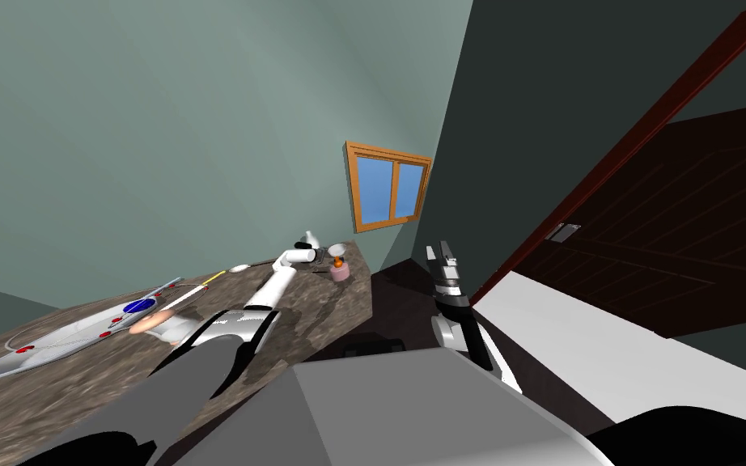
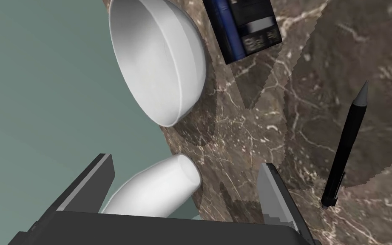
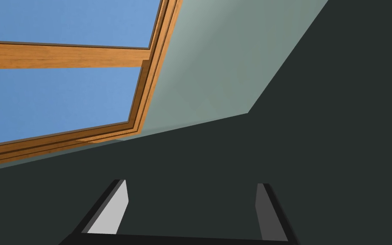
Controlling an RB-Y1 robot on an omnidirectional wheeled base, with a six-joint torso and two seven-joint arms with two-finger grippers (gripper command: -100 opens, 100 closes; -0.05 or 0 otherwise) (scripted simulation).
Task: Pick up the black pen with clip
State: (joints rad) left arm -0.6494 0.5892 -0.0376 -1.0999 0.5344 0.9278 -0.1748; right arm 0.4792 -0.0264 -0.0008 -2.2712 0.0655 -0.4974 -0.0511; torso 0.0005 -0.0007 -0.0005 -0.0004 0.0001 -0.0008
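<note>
Black pen with clip (image 2: pixel 346 149) lies flat on the brown marbled desk (image 2: pixel 254 127) just outside the left end effector (image 2: pixel 186 166), its fingers (image 2: pixel 271 191) wide, a white cylinder (image 2: pixel 157 191) between them. Beyond: tilted white bowl (image 2: pixel 161 64), dark blue-black box (image 2: pixel 244 29). Head view shows left arm (image 1: pixel 270 287) outstretched, right end effector (image 1: pixel 442 249) raised, spread wide.

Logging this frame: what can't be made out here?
Dark box: left wrist view, cut off by the picture's edge; label unreadable.
White cylinder: left wrist view, lower end hidden behind the left gripper body.
Black pen: left wrist view, clip a thin sliver, shape unclear.
Pink cup: head view, too small to tell its contents.
</note>
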